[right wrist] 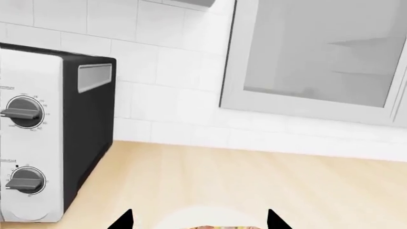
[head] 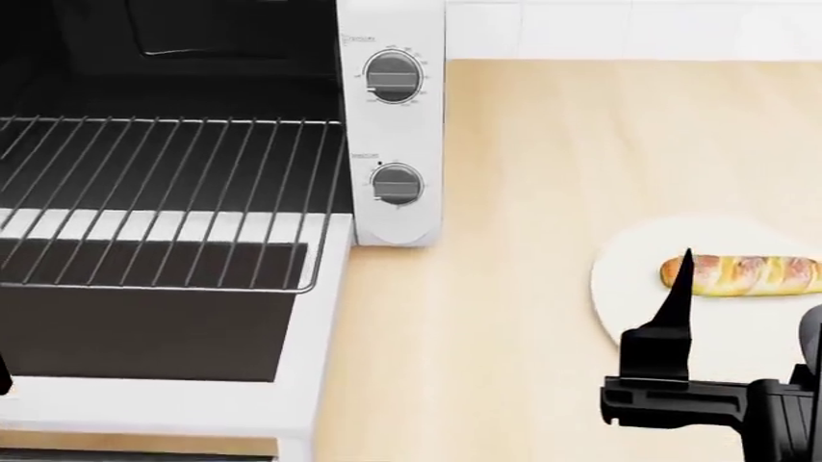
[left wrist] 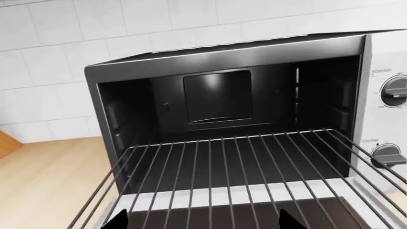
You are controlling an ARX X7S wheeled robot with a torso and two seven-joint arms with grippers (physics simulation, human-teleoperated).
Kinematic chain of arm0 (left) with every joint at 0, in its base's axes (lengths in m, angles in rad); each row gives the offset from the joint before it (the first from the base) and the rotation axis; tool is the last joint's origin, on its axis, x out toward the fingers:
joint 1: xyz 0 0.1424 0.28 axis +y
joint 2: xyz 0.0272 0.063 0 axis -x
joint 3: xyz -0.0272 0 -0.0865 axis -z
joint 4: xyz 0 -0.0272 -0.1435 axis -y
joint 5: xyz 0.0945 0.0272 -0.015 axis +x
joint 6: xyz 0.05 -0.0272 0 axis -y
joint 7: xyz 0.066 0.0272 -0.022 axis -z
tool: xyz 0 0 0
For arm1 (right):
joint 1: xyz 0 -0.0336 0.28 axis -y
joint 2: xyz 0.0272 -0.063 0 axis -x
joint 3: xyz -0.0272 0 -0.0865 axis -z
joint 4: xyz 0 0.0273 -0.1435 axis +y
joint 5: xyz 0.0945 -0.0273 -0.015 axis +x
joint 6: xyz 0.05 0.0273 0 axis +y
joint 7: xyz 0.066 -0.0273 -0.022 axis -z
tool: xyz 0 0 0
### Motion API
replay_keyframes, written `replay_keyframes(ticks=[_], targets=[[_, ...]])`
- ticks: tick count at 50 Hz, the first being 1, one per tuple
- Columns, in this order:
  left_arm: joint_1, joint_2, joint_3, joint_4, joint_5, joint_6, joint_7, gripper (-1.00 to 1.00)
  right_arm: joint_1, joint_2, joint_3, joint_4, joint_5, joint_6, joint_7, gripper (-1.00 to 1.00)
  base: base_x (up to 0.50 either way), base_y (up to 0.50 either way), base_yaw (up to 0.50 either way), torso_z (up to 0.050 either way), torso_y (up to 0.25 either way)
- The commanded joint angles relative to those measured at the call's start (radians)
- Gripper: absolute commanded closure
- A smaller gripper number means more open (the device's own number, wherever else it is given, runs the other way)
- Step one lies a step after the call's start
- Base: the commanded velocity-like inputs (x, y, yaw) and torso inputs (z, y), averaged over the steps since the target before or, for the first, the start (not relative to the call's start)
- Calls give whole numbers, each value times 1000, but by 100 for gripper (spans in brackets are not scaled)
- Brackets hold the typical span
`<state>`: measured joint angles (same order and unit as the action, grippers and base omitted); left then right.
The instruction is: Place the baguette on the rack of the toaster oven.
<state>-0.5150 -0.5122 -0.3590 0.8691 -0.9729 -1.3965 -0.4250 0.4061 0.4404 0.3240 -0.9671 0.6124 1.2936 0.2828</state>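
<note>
The baguette [head: 745,274] lies on a white plate [head: 642,289] on the counter, right of the toaster oven [head: 392,58]. The oven door [head: 141,332] is folded down and the rack [head: 154,192] is slid partway out over it, with nothing on it. My right gripper [right wrist: 198,222] hovers open just above the baguette [right wrist: 222,227], one finger [head: 671,318] near its left end. In the left wrist view, my left gripper [left wrist: 205,223] is open in front of the rack [left wrist: 254,171], holding nothing.
Two grey knobs [head: 392,77] sit on the oven's white side panel. The light wooden counter [head: 514,289] stretches between oven and plate. A tiled wall [right wrist: 171,71] and a window [right wrist: 318,52] stand behind.
</note>
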Motion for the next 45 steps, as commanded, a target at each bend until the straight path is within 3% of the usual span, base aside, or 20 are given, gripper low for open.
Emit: replay_keyframes(ticks=[1, 19, 45], targets=[[15, -7, -14, -1, -18, 12, -5, -100, -8, 8, 11, 2, 9, -5, 8, -100, 262, 133, 0, 0, 0], [17, -8, -49, 10, -99, -8, -31, -100, -50, 33, 19, 6, -1, -22, 29, -100, 249, 133, 0, 0, 1], [36, -25, -13, -1, -96, 31, -54, -100, -92, 49, 26, 13, -7, -35, 65, -100, 14, 135, 0, 0, 0]])
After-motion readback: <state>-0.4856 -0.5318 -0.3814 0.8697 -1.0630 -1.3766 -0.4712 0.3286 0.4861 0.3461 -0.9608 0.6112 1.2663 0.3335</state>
